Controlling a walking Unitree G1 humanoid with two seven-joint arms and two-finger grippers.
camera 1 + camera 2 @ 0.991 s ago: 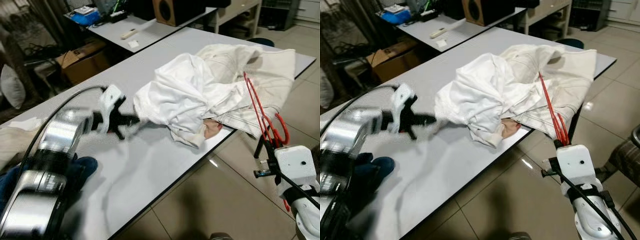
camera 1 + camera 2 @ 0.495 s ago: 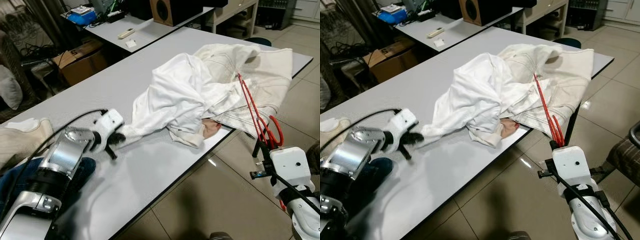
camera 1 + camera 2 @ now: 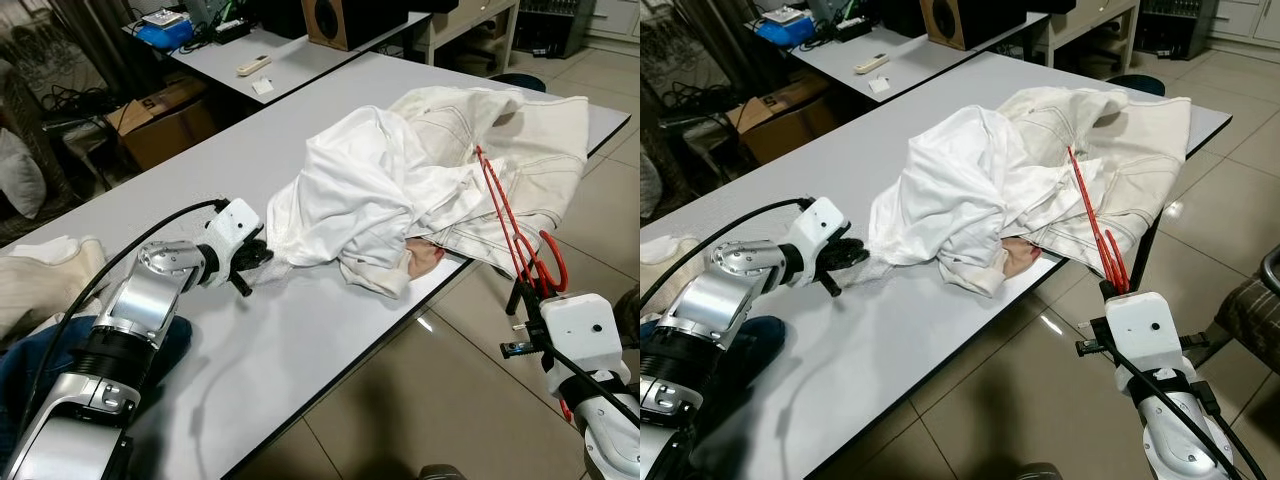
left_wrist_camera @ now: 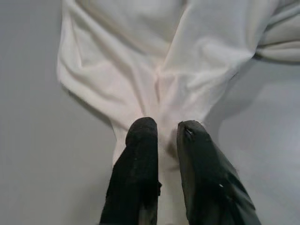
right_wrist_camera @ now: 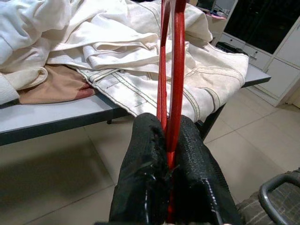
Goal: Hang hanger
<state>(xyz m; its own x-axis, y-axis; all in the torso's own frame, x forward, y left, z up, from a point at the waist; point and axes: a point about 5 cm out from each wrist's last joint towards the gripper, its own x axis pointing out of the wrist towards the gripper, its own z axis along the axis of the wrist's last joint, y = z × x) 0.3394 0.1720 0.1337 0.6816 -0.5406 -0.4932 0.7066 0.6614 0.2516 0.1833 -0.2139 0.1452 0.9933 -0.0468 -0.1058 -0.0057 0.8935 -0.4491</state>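
Under parted left jaws (image 4: 161, 136): edge of crumpled white cotton shirt (image 3: 360, 190).
Right jaws (image 5: 164, 140): clamped on thin red wire hanger (image 3: 510, 225).
Progress: shirt not yet hung.

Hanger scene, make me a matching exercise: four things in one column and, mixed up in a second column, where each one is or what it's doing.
Things:
1. red hanger
2. white garment
3. left gripper
4. cardboard box

Places or states:
A. fingers parted over white cloth at the pile's near edge
B. on the floor beyond the grey table
C. clamped between the right gripper's black fingers, off the table's edge
D. heaped in a crumpled pile on the table

Pairs: 1-C, 2-D, 3-A, 4-B
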